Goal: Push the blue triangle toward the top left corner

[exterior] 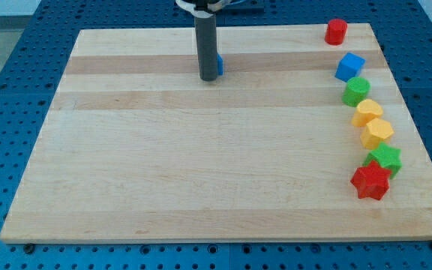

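My tip (210, 77) stands on the wooden desk (201, 172) near its top edge, planted against the blue triangle (219, 64), which peeks out from behind the rod on the view's right. I judge that placement wrong for the push: with the block on my right, a sweep leftward would not carry it toward the top left corner, still well apart from it. I have no jaws to open or clench; the rod merely touches the block and holds nothing. Well to the triangle's right, along the desk's edge, sit a red cylinder (336, 31), blue cube (349, 67), two green blocks (356, 91) (386, 158), two yellow blocks (367, 112) (377, 131) and a red star (370, 181).
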`<act>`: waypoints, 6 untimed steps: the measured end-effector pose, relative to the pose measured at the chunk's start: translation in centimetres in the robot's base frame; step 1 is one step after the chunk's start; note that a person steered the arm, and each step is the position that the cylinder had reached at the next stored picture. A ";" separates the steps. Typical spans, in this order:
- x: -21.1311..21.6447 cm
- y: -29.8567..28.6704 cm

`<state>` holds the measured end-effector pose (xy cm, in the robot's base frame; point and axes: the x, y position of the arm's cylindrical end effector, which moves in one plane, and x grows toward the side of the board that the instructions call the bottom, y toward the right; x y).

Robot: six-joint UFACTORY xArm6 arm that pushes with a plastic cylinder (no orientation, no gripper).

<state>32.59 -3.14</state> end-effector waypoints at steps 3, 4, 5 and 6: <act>-1.9 5.8; -3.2 3.9; -3.3 0.7; -3.3 -2.3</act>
<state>29.25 -5.47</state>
